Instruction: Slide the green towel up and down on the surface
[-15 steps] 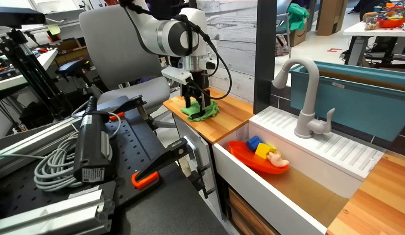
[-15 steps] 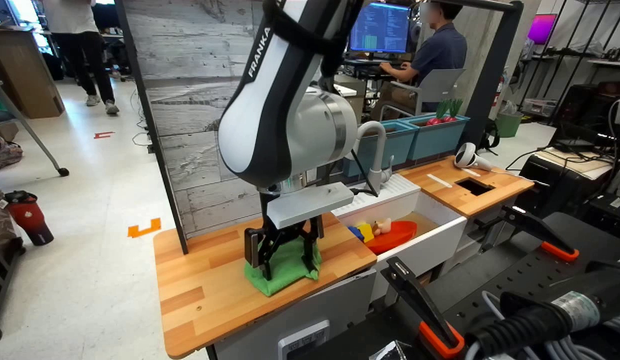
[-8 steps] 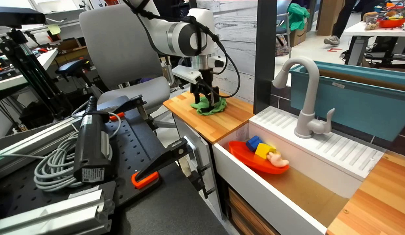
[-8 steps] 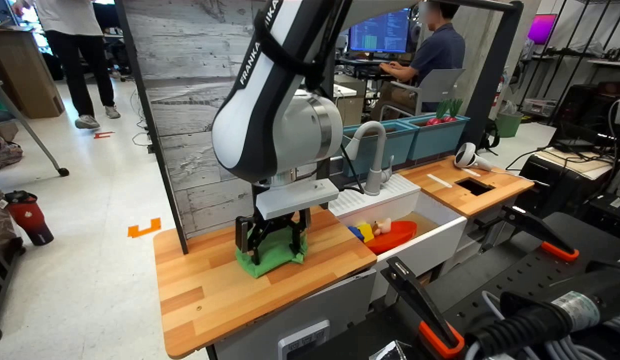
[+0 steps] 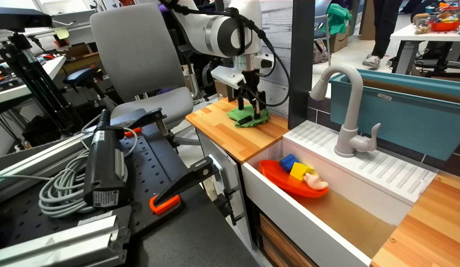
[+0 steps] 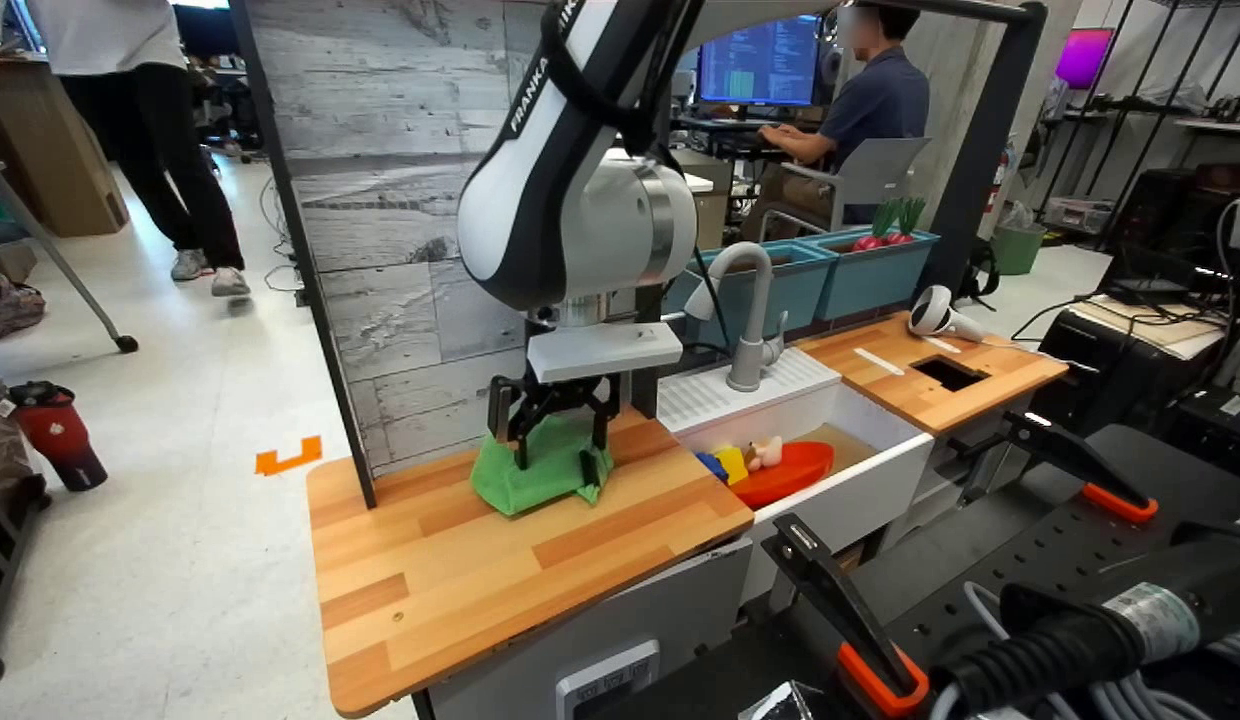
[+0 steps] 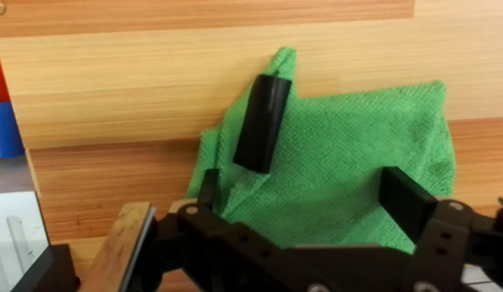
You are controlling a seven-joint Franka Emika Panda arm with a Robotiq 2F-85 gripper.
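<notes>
The green towel point(image 7: 340, 134) lies crumpled on the wooden counter; it shows in both exterior views point(image 5: 236, 113) point(image 6: 545, 485). A short black cylindrical piece point(image 7: 263, 123) lies on the towel near one edge, and it also shows in both exterior views point(image 5: 245, 120) point(image 6: 588, 468). My gripper point(image 7: 299, 180) points down over the towel with its two fingers well apart and nothing clamped between them. In both exterior views the gripper point(image 5: 249, 112) point(image 6: 562, 455) stands at the towel. I cannot tell whether the fingertips touch the cloth. The black piece lies beside one finger, outside the grip.
The counter point(image 6: 460, 600) ends at a front edge. A grey wood-look panel point(image 6: 380, 300) stands behind the towel. A white sink point(image 5: 311, 222) beside the counter holds a red boat-shaped dish point(image 5: 274, 178) with toys. A faucet point(image 5: 352, 107) stands behind the sink.
The gripper and the towel have moved across the counter toward the back panel. The gripper now looks slightly higher, and the black piece shows apart from the finger. A person walks in the background.
</notes>
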